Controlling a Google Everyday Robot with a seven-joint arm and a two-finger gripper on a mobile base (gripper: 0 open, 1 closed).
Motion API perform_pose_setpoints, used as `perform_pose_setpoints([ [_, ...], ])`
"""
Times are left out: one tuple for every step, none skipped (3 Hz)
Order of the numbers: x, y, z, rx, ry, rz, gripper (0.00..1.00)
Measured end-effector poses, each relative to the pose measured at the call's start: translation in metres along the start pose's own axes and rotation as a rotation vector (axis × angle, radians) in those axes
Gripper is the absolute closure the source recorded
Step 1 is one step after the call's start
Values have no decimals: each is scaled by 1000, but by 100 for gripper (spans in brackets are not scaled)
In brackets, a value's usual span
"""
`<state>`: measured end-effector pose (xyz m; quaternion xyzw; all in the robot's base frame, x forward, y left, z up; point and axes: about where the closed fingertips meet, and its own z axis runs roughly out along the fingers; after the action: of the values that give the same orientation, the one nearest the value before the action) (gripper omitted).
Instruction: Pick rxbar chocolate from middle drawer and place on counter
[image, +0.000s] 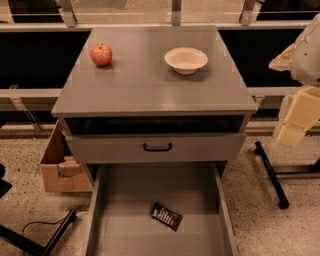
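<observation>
The rxbar chocolate (167, 216), a flat black-wrapped bar with white lettering, lies askew on the floor of the open middle drawer (125, 210), near the middle and slightly right. The counter (150, 85) is the grey cabinet top above it. My gripper (291, 131) hangs at the right edge of the view on the cream-coloured arm. It is level with the counter's front edge, to the right of the cabinet, well above and apart from the bar. It holds nothing that I can see.
A red apple (101, 54) and a white bowl (186, 60) stand on the back of the counter. A grey drawer front with a black handle (157, 147) sits above the open drawer. A cardboard box (57, 167) stands on the floor at left, and a black stand leg (272, 175) at right.
</observation>
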<state>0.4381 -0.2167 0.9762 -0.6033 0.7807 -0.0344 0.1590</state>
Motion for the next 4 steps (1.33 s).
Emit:
perform_pose_setpoints([
  [0,0,0,0,0,0,0],
  [-2,11,10,7,-7,7,0],
  [-11,47,34,40,-63,11,0],
  [-13,80,71,64,-110,14,0],
])
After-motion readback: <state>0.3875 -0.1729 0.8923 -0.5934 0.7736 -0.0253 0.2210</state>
